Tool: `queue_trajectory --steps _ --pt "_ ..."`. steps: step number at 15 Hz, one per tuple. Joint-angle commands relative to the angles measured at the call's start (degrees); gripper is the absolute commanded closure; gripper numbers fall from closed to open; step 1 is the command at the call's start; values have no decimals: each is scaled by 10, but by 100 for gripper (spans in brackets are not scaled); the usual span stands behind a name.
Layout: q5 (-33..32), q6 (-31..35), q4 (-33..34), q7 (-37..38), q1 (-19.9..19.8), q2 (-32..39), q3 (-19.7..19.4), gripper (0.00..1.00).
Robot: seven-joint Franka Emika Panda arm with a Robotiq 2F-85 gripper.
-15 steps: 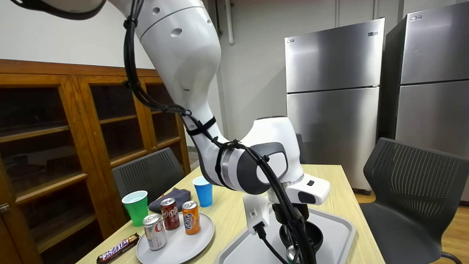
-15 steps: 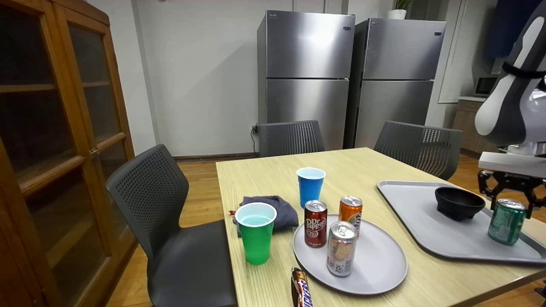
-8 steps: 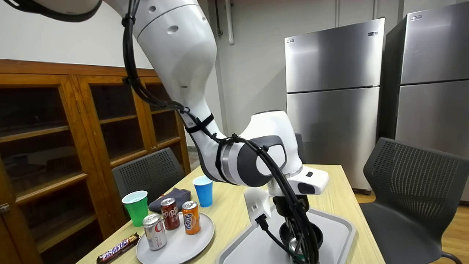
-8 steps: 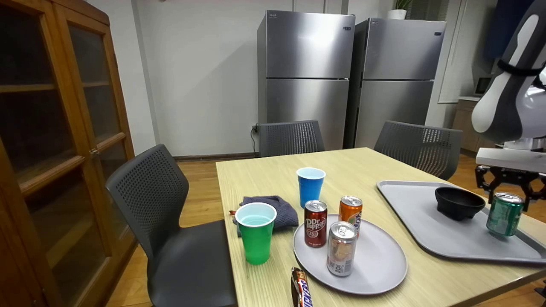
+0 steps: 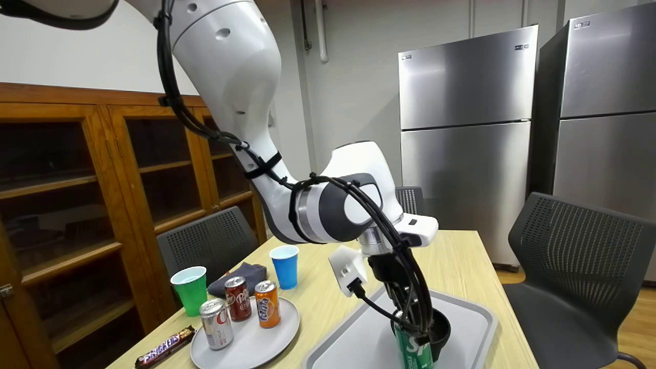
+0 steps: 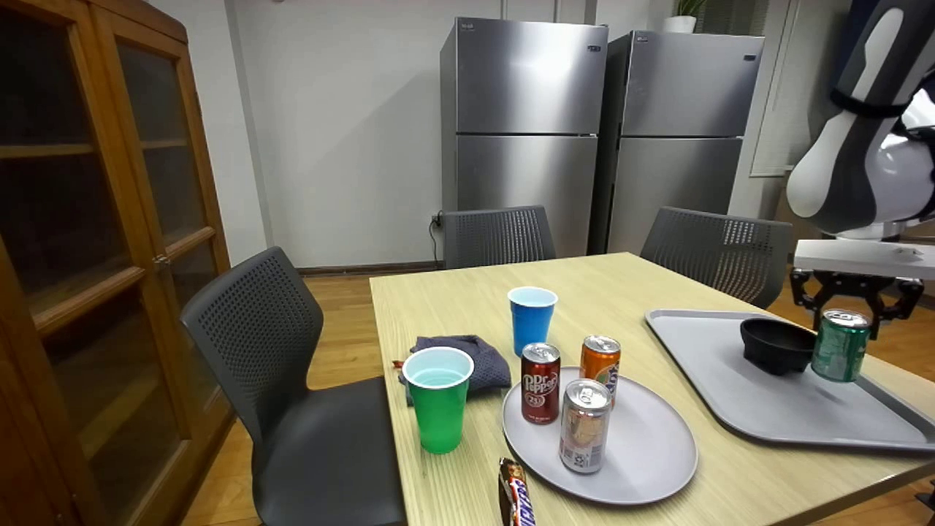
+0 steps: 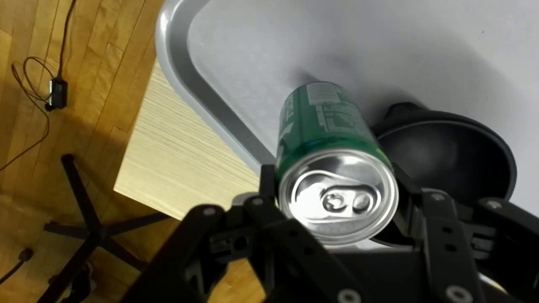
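In the wrist view my gripper [image 7: 337, 185] is shut on a green soda can [image 7: 326, 118], one finger on either side just below its silver lid. That can [image 6: 841, 351] is held above the grey tray [image 6: 701, 358], and in another exterior view the can [image 5: 414, 351] leans a little under the arm's cables. Right beside it, a black bowl [image 6: 774, 347] rests on the tray. The can's side overlaps the rim of the bowl [image 7: 446, 155] from above; whether they touch I cannot tell.
Beyond the tray, a round plate [image 6: 657, 467] bears a Dr Pepper can [image 6: 540, 387], an orange Fanta can [image 6: 600, 361] and a silver can [image 6: 584, 431]. Around it are a blue cup [image 6: 532, 325], green cup [image 6: 440, 405], dark cloth [image 6: 486, 365] and Snickers bar [image 6: 517, 497]. Chairs surround the table.
The green can has risen off the tray in my gripper and moved toward the bowl, tilting slightly. The arm has shifted up and left in both exterior views. The bowl has slid a little.
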Motion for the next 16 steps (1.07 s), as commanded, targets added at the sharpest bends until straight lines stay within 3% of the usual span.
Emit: queue_trajectory --steps 1,7,12,13,16 --pt "-37 -4 -32 33 69 -44 -42 62" --pt "-92 -9 -58 77 160 -75 -72 62" --pt "-137 -17 -72 98 191 -107 -53 62" --pt "-131 -17 -76 91 218 -109 -68 62" --pt "-127 -20 -81 85 240 -122 -54 62"
